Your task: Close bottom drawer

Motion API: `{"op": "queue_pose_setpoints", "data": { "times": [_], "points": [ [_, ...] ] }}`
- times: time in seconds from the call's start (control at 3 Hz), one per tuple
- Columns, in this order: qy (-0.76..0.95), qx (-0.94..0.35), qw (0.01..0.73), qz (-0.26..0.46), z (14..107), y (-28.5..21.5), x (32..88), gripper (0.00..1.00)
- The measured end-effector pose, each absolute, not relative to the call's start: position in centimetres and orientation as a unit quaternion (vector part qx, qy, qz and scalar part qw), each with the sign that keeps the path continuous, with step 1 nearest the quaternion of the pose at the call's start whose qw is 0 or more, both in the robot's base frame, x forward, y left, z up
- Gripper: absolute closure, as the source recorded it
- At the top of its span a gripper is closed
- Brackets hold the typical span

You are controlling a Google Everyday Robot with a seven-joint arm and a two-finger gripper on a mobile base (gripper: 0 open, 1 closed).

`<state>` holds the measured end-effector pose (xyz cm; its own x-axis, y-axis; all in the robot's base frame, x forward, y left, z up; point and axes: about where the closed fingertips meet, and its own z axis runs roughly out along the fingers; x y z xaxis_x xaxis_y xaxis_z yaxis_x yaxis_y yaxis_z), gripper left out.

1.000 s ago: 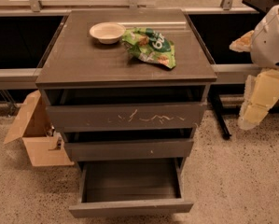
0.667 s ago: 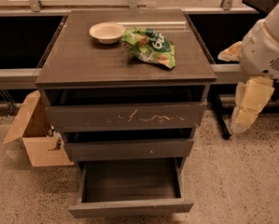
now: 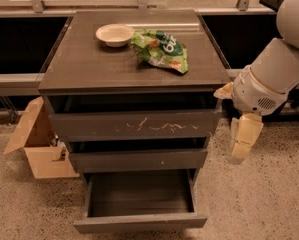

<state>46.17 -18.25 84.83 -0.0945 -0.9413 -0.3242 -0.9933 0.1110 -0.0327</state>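
One of three, the bottom drawer [image 3: 140, 222] stands pulled out at the foot of the cabinet [image 3: 134, 126], its long axis running 9 to 3 o'clock, its front facing 6. At the cabinet's 3 o'clock hangs the pincer [image 3: 245, 139], apart; it is released, not clenched.

My gripper [image 3: 241, 146], pale matt plastic, hangs at three o'clock of the cabinet [image 3: 84, 69]. The bottom drawer [image 3: 139, 223] is dark, matt, smooth wood. The bag [image 3: 161, 49] is glossy crinkled plastic; the box [image 3: 39, 151], at nine o'clock, plain cardboard.
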Motion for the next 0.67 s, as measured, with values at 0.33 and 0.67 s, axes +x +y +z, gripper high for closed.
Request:
{"op": "queue_pose_setpoints", "data": {
  "times": [0.33, 0.67],
  "points": [
    [0.733, -0.66, 0.133, 0.098, 84.8, -18.3, 46.2, 0.0],
    [0.72, -0.673, 0.129, 0.11, 82.4, -17.6, 46.1, 0.0]
  ]
}}
